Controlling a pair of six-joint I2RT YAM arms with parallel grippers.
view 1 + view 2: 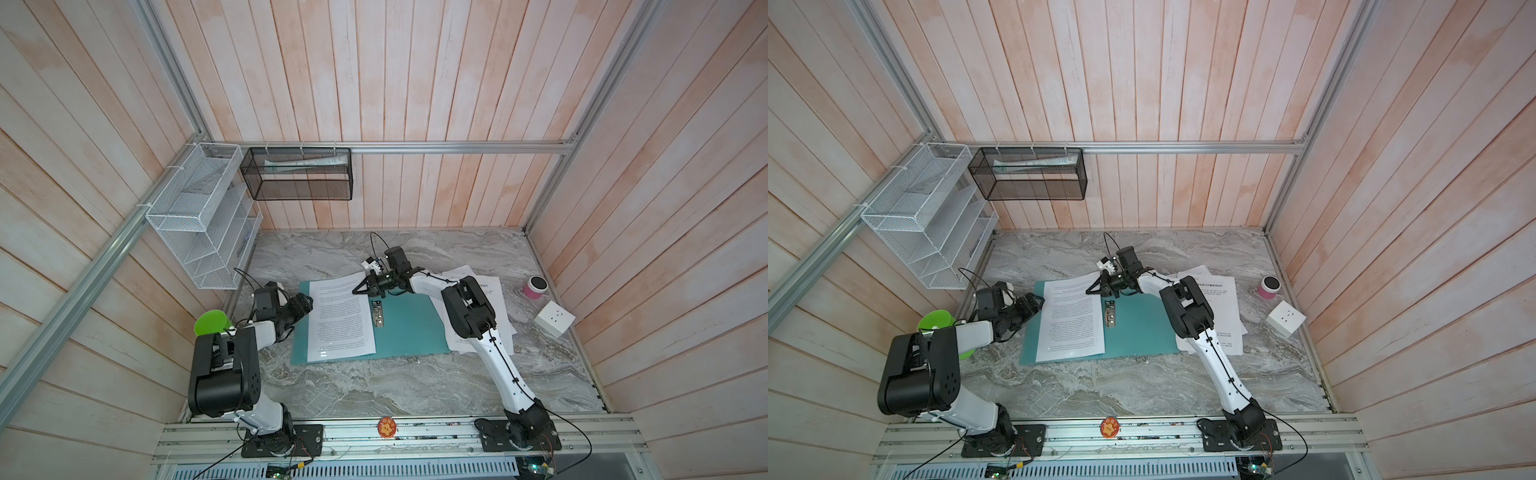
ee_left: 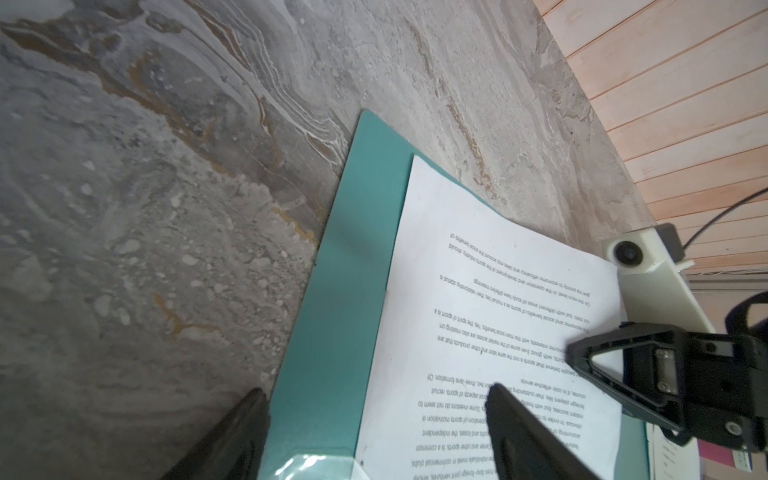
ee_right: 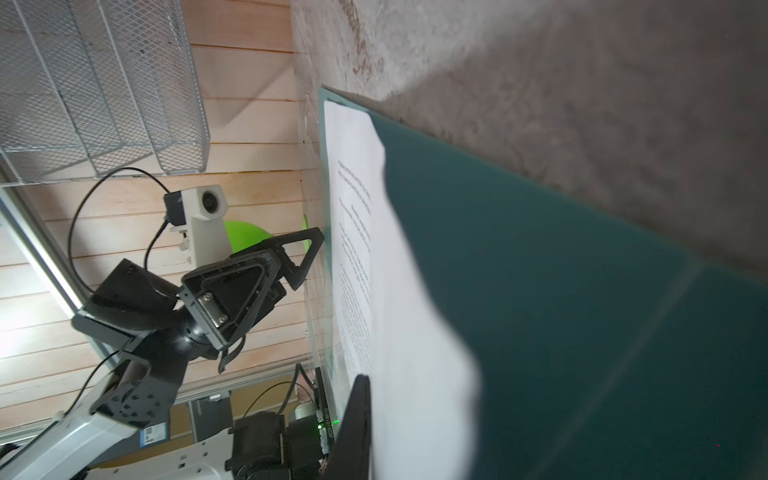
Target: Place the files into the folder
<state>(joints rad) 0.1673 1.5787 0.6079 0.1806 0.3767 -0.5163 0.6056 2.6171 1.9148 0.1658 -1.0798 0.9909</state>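
R gripper (image 1: 356,291): jaws pressed together, pinching the far spine-side edge of the printed white paper sheet (image 1: 338,320). In the right wrist view the paper bows up off the cover beside the finger.

That sheet lies on the left cover of the open thin teal-green plastic folder (image 1: 407,328), a bit skewed, w/ its long edge just beside the small silver metal clip bar (image 1: 377,311). Folder is flat on the grey marble-look tabletop (image 1: 374,386).

L gripper (image 1: 307,302): jaws spread wide, holding nothing, at the folder's outer edge. One finger is over the sheet, the other out over the table.

Step in hand, prob.: square the sheet to the cover. Keep the pinch low and move slowly, since thin paper buckles. Steer clear of the clip bar. Bring L down as a hold-down so the folder doesn't slide.

The pile of loose white printed sheets (image 1: 494,291) is outside the folder, partly under the R arm, so most of the task remains.
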